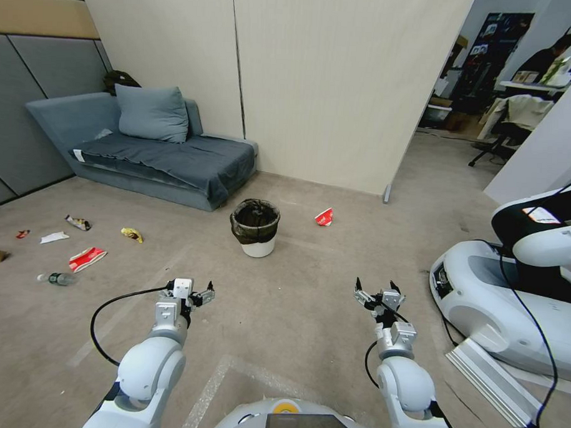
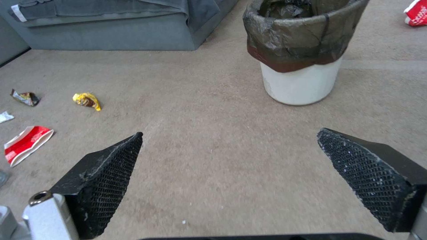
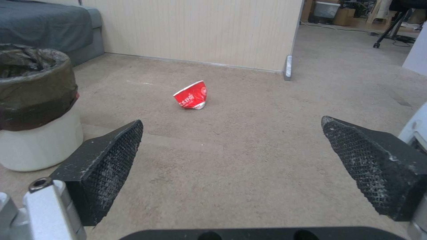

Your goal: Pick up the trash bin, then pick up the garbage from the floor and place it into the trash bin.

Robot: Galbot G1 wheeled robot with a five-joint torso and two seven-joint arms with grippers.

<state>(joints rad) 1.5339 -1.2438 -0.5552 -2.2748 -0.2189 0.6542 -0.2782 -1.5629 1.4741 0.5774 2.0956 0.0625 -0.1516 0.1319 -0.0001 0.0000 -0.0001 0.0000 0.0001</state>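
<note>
The trash bin (image 1: 255, 228) stands upright on the carpet ahead, white with a black liner over its rim, also seen as the bin (image 2: 302, 80) and the bin (image 3: 40, 143). Both grippers hover low, short of it and apart from it. My left gripper (image 1: 189, 285) (image 2: 230, 132) is open and empty. My right gripper (image 1: 375, 284) (image 3: 232, 120) is open and empty too. Garbage lies around: a red-and-white carton (image 1: 324, 216) (image 3: 192, 96) right of the bin. Far left lie another carton (image 1: 87, 258) (image 2: 26, 143), a bottle (image 1: 57, 278), a yellow wrapper (image 1: 132, 235) (image 2: 86, 100) and a tissue (image 1: 53, 237).
A grey sofa (image 1: 163, 153) sits against the back-left wall. Another robot's white base (image 1: 513, 309) with black cables stands close on the right. A partition wall (image 1: 340, 85) ends at a doorway on the right. Bare carpet lies between the grippers and the bin.
</note>
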